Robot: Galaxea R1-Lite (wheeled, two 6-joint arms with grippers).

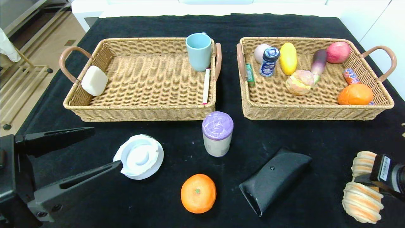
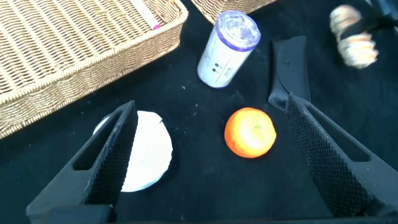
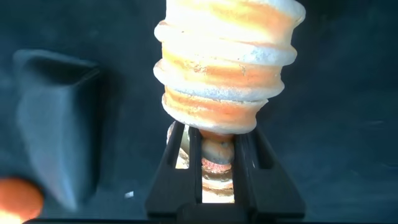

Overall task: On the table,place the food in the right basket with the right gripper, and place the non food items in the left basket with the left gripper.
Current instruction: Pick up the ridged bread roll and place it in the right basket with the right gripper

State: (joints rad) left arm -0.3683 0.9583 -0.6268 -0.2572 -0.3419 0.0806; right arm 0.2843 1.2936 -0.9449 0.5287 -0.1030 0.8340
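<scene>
Bread (image 1: 362,196) pinched in right tool (image 1: 364,180) near table's (image 1: 158,25) front-right edge.

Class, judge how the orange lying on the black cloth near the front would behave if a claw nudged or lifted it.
The orange looks round, so a nudge would probably roll it. Its skin seems smooth and firm, so it may slip unless gripped across the middle. It seems unlikely to be fragile.
</scene>
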